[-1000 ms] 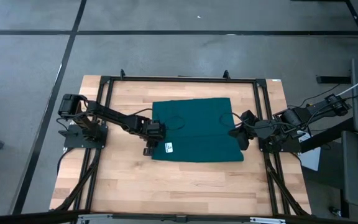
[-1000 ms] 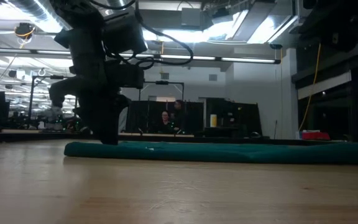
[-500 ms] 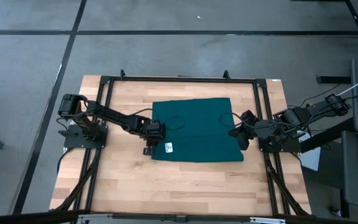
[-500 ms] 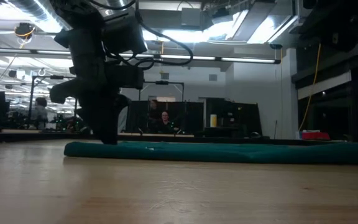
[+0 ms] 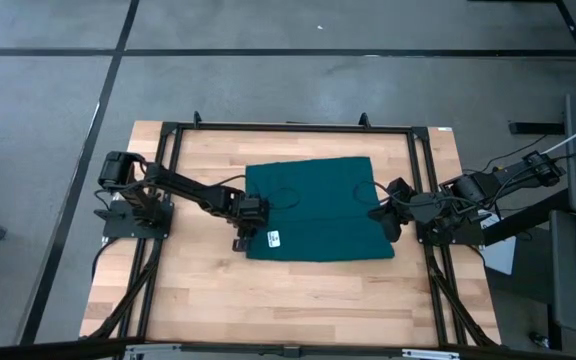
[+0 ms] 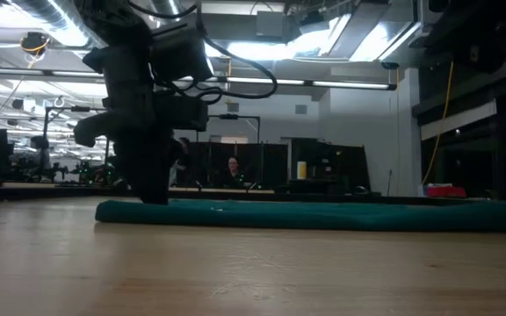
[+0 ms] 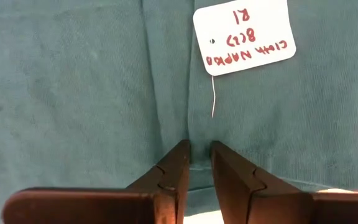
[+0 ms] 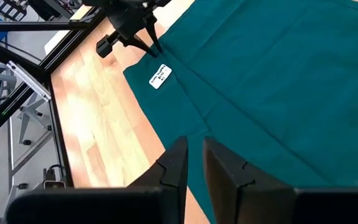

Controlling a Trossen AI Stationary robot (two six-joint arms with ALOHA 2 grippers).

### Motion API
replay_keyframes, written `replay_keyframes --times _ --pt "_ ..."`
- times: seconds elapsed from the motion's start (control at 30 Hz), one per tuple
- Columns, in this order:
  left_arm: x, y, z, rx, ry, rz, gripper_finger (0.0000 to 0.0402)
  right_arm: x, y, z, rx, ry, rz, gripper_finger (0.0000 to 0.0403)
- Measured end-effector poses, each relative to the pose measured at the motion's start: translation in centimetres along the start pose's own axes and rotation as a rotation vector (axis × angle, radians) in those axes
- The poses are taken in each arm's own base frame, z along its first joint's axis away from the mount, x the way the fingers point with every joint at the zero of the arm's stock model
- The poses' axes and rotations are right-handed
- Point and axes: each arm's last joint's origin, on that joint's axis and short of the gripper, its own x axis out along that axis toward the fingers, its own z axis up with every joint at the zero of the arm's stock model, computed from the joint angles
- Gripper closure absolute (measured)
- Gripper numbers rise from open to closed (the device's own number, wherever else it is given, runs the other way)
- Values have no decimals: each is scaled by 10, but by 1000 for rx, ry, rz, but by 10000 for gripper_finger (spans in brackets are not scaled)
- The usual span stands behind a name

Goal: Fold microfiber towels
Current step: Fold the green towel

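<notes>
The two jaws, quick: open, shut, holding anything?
Left gripper: slightly open at the towel edge, not yet holding it.
Right gripper: nearly shut, over the towel, grip cannot be told.

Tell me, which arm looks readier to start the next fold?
Probably the left. The left gripper is at the edge of the towel near its white label; the right gripper sits over the opposite edge.

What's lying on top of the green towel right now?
A small white label lies on the towel near the left gripper. A folded layer covers whatever is beneath it.
</notes>
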Motion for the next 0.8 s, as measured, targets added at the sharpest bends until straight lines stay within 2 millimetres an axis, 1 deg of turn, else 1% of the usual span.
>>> replay_keyframes --times 0.13,0.23,0.33,0.5,0.67,0.7,0.8 --pt "1 0 0 -13 -5 5 340 0 1 -1 -6 12 9 359" --pt "0 0 1 -37 -10 18 358 -1 2 -2 -9 16 15 363" --pt "0 0 0 -59 -8 20 389 -1 2 -3 -9 12 15 364" --pt "-1 -1 0 -108 -11 41 397 -2 3 -4 -1 7 15 364" --pt "-15 -5 -1 -119 -7 48 398 -1 3 -4 1 -1 5 364" --pt "-20 -8 1 -119 -14 44 398 -1 3 -4 1 -6 2 364" --pt "-44 -20 12 -111 -126 12 399 2 4 -4 -1 -12 -17 364"
